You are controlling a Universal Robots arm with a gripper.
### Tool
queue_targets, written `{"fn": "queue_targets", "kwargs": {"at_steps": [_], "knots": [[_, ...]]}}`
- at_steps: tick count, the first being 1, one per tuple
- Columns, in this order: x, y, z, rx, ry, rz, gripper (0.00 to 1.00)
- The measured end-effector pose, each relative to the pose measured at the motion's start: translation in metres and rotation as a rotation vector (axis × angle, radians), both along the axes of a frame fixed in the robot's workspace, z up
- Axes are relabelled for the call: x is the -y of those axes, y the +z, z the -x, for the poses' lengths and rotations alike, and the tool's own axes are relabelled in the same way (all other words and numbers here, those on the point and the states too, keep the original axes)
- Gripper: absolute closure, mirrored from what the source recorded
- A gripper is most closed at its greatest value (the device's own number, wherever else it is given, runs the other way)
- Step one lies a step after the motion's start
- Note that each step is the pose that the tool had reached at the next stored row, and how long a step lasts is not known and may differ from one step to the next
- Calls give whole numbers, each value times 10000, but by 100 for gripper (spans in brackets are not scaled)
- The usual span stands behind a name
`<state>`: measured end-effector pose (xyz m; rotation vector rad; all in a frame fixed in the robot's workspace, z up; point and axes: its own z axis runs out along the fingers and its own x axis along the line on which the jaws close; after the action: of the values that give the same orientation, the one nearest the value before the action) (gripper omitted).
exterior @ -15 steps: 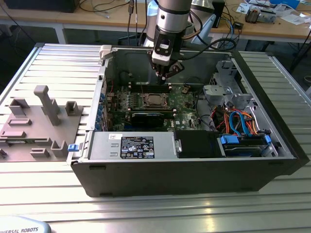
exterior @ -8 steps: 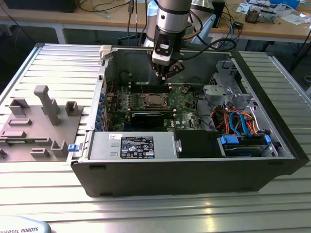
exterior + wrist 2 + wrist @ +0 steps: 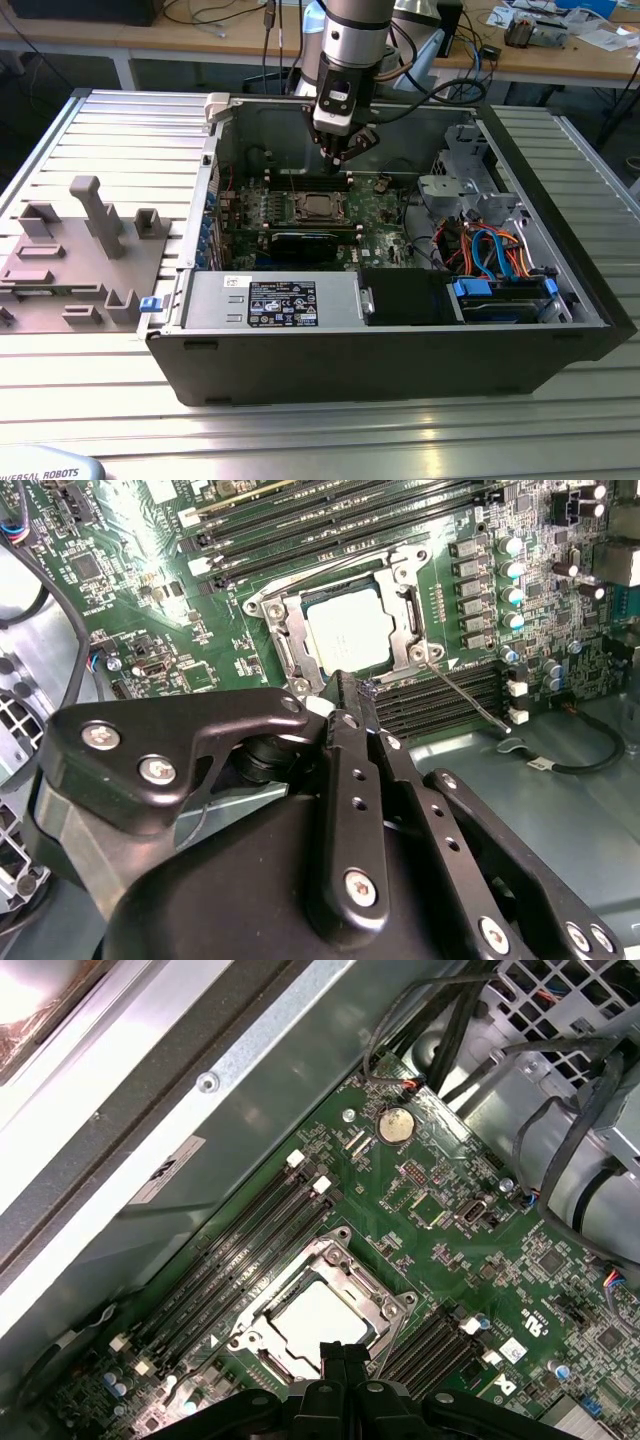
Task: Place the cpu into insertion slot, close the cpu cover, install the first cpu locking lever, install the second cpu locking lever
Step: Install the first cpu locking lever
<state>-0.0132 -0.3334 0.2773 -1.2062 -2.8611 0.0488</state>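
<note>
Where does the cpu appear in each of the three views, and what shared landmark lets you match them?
Exterior view: the cpu lies in the middle of the green motherboard.
Second wrist view: the cpu is the pale square between two banks of memory slots.
First wrist view: the cpu is again the pale square between those slots.
Shared landmark: the silvery cpu cover framing it.

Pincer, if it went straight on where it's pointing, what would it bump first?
Most likely the near edge of the cpu cover, the silvery frame around the cpu; the pincer points down there, though depth is unclear.
</note>
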Motion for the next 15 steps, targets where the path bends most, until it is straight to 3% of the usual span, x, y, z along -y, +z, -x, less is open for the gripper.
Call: {"fn": "queue_targets", "kwargs": {"at_steps": [15], "knots": [[0, -2, 0, 0, 99, 0, 89]]}}
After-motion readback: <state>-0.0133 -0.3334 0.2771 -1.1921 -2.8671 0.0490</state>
